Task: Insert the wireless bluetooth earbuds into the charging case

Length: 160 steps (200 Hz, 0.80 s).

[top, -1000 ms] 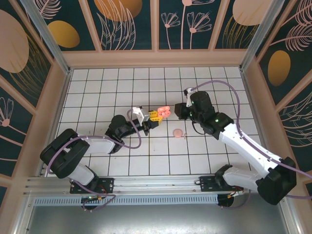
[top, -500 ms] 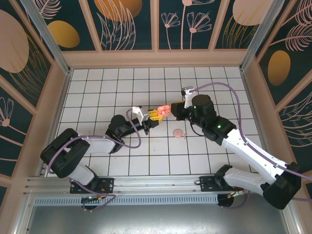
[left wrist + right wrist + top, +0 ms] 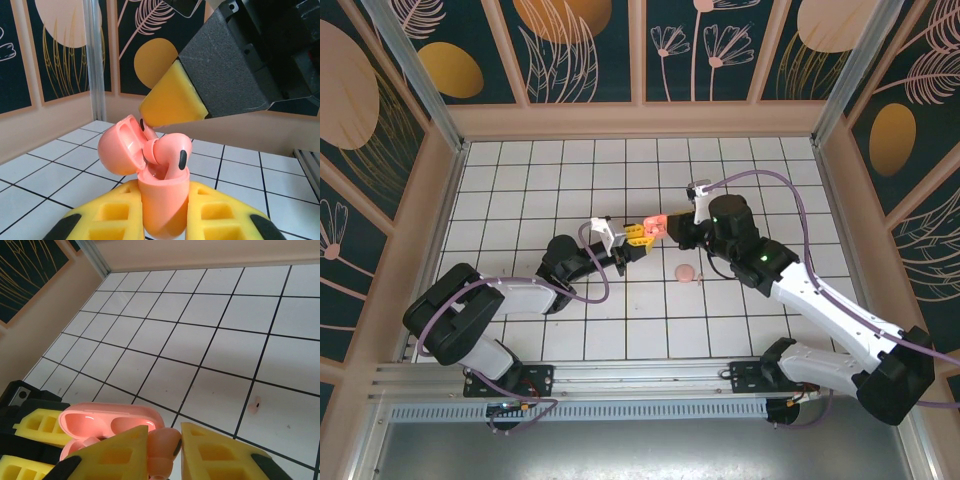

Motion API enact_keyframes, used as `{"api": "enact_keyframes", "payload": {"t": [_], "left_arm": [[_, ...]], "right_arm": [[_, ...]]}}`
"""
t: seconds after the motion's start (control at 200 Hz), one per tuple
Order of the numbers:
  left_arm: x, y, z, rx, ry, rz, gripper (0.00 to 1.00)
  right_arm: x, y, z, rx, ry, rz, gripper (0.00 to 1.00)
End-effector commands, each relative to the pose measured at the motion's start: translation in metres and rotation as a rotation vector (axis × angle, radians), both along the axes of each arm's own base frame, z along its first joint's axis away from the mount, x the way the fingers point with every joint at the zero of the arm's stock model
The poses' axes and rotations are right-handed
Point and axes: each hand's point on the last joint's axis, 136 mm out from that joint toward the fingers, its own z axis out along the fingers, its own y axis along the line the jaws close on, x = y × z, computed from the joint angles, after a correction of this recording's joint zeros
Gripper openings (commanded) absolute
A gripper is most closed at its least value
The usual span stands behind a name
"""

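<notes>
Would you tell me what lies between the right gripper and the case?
An earbud, pinched by the right gripper; the right wrist view shows it.

The earbud (image 3: 170, 155) stem still shows above the rim of the charging case (image 3: 161, 210), whose base ends just above the left wrist view's lower edge. From above, earbud and case blur together, too small to separate.

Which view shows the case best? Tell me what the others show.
Left wrist: the case, close and central, lid open, an earbud standing in it. Right wrist shows its open lid from above, the body mostly behind the right claw. Top external shows the case as a pink speck.
</notes>
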Motion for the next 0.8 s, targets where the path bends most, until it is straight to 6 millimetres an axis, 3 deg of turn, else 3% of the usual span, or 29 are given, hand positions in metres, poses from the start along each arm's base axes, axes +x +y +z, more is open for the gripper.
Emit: {"api": "enact_keyframes", "payload": {"t": [0.0,0.35,0.796], "left_arm": [[-0.004,0.001,0.030,-0.076,-0.067,-0.015,0.13],[-0.003,0.003,0.040,-0.113,-0.079,-0.003,0.13],[-0.003,0.003,0.038,-0.107,-0.078,-0.002,0.13]], "right_arm": [[-0.001,0.004,-0.001,-0.003,-0.021,0.024,0.20],[-0.011,0.008,-0.010,-0.012,-0.015,0.070,0.20],[-0.016,0.016,0.011,0.043,-0.057,0.116,0.32]]}}
